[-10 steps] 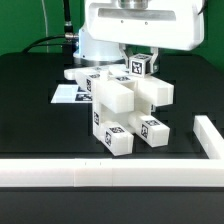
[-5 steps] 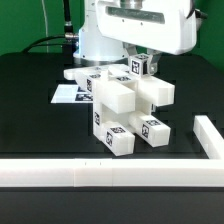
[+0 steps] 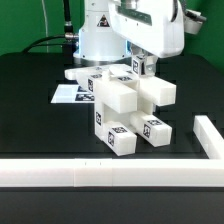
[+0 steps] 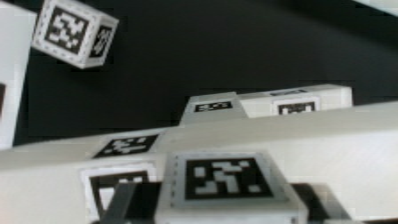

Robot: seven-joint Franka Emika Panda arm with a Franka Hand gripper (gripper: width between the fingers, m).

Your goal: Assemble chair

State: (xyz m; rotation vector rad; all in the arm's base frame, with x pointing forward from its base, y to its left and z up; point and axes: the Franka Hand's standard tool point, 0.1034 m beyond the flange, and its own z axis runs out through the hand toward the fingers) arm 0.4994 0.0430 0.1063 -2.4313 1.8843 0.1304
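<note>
Exterior view: the white robot arm (image 3: 150, 25) hangs over the middle of the black bench (image 3: 30, 120). The fingers (image 4: 320, 203) are clamped on 1 small white tagged block (image 3: 140, 68) (image 4: 221, 180), 1 finger against each side of it, as the wrist view shows. This small white tagged block sits at the upper rear of the white blocky chair assembly (image 3: 125, 108), touching it; I cannot tell whether it is seated in the assembly or only resting against it. The assembly stands near the bench centre, with several black-and-white tags showing on its front faces. The marker board (image 3: 68, 95) lies flat just beside it on the exterior view's left. 1 white flat piece (image 3: 78, 73) of the assembly lies behind the marker board. A white rail (image 3: 90, 176) runs along the near edge of the bench and turns up the exterior view's right. Wrist view: the tagged end of one of the assembly's bars shows against the black surface.
</note>
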